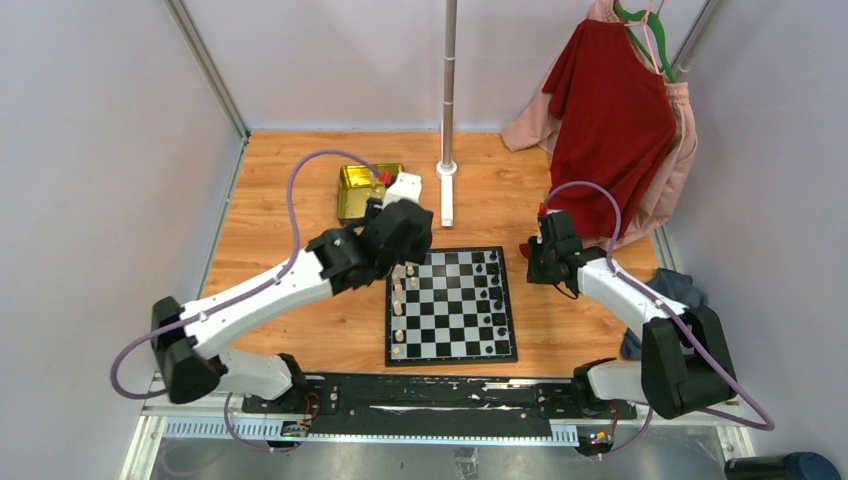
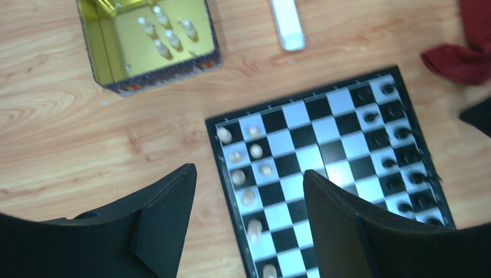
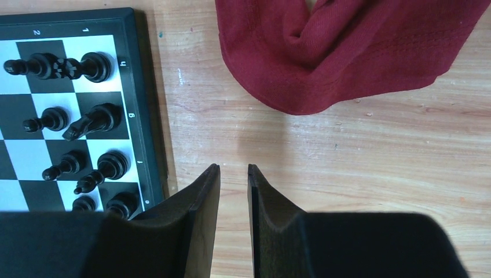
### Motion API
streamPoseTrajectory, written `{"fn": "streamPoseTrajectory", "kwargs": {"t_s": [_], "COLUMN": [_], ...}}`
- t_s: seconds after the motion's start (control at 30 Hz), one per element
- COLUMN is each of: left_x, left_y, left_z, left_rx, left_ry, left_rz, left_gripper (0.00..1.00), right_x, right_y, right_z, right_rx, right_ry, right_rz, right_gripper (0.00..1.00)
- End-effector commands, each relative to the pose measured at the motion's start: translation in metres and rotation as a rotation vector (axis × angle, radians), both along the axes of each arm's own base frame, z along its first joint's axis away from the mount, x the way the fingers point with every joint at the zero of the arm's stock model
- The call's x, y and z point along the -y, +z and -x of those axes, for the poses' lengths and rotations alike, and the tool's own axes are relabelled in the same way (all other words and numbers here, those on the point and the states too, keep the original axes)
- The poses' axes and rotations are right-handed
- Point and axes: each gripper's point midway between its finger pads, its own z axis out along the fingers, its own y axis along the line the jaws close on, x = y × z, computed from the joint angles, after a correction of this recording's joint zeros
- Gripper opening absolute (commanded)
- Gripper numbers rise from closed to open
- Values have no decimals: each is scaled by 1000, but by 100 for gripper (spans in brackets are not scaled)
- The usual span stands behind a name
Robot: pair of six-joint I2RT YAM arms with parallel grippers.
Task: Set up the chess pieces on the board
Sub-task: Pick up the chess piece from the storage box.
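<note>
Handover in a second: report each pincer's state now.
Left pincer: open wide, empty, over the board.
Right pincer: open a crack, empty, beside the board.

The top camera looks down from above and behind the arm bases over the desk (image 1: 560, 330). Both wrist cameras look down past their fingers (image 2: 162, 220): left higher, over the 9 o'clock side of the board (image 2: 324, 168); right close beside its 3 o'clock edge. All share the board.
</note>
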Motion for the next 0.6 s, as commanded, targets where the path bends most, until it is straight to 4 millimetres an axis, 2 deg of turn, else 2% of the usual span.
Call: {"fn": "streamPoseTrajectory", "kwargs": {"t_s": [0.0,0.1,0.13,0.27,0.33,0.57], "left_x": [5,-8,-19,-43,-53,-76], "left_y": [11,7,0,-20,-40,-96], "left_z": [-54,-96,-113,-157,-175,-214], "left_rx": [6,-19,-36,-74,-108,-193], "left_ry": [19,87,128,231,276,375], "left_rz": [26,48,53,92,101,121], "left_gripper": [73,72,71,69,67,61], "right_x": [-3,-3,-4,-11,-12,-16], "right_y": [3,4,4,5,4,-1], "right_z": [9,9,10,11,11,14], "right_rx": [-4,-1,0,-5,-8,-23], "right_ry": [15,12,13,35,35,47], "right_rz": [-24,-28,-29,-65,-68,-85], "right_gripper": [29,29,29,29,29,29]}}
